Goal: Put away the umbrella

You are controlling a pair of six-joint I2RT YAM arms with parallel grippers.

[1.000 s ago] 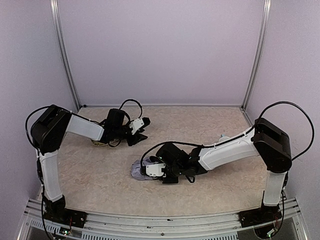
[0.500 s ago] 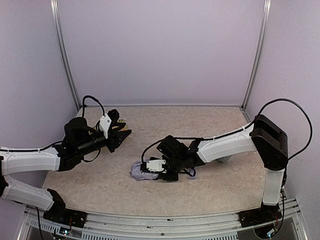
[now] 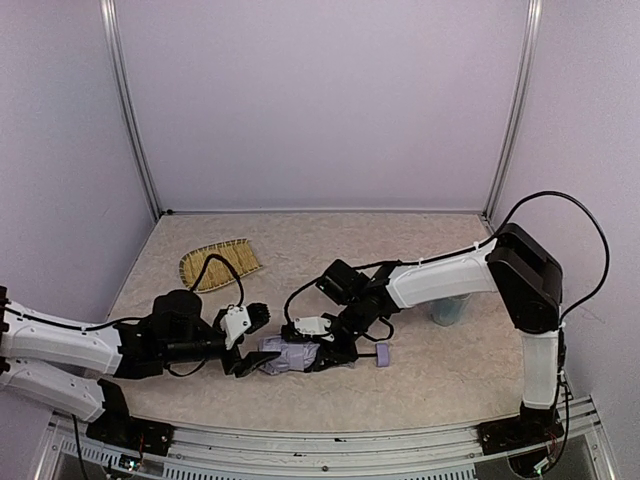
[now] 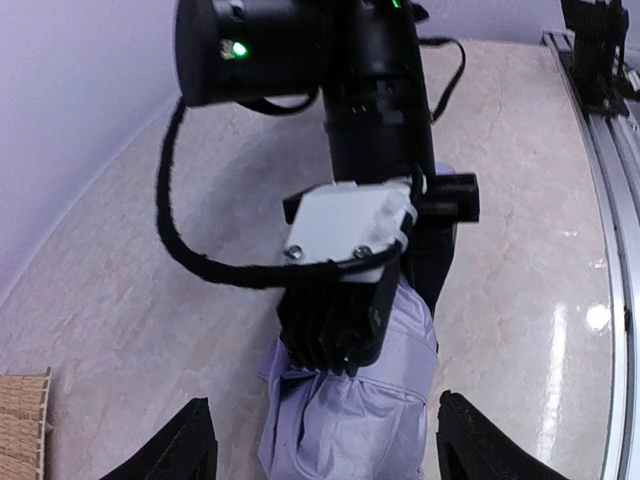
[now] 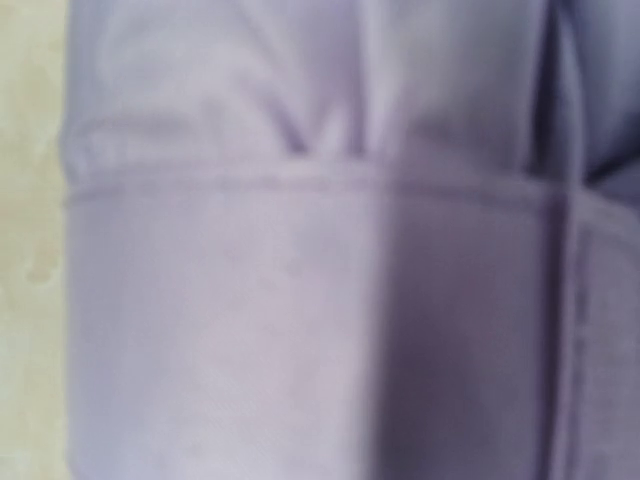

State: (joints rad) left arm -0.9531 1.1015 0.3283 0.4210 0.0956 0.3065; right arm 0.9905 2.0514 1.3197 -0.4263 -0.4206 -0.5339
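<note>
- Lilac, crinkly fabric marks the folded umbrella [image 3: 285,357], which lies bunched on the beige marbled worktop [image 3: 400,250]. It sits near the front edge, roughly midway between the two arm bases. Its small lilac handle [image 3: 383,352] pokes out at the right end.
- The left claw [image 3: 252,340] reaches in low from the left. Its fingers [image 4: 195,445] are spread wide, one on each side of the bundle's left end. In the left wrist view the cloth lies between them, and neither finger visibly touches it.
- The right claw [image 3: 318,350] sits on the middle of the umbrella, with its black fingers against the fabric. It is not possible to tell whether they are pinching the cloth. The right wrist view shows only blurred lilac cloth with a stitched seam.
- A woven straw tray [image 3: 220,265] lies at the back left, well apart from the umbrella.
- A light blue cup [image 3: 450,310] stands on the right, partly hidden behind the right forearm.
</note>
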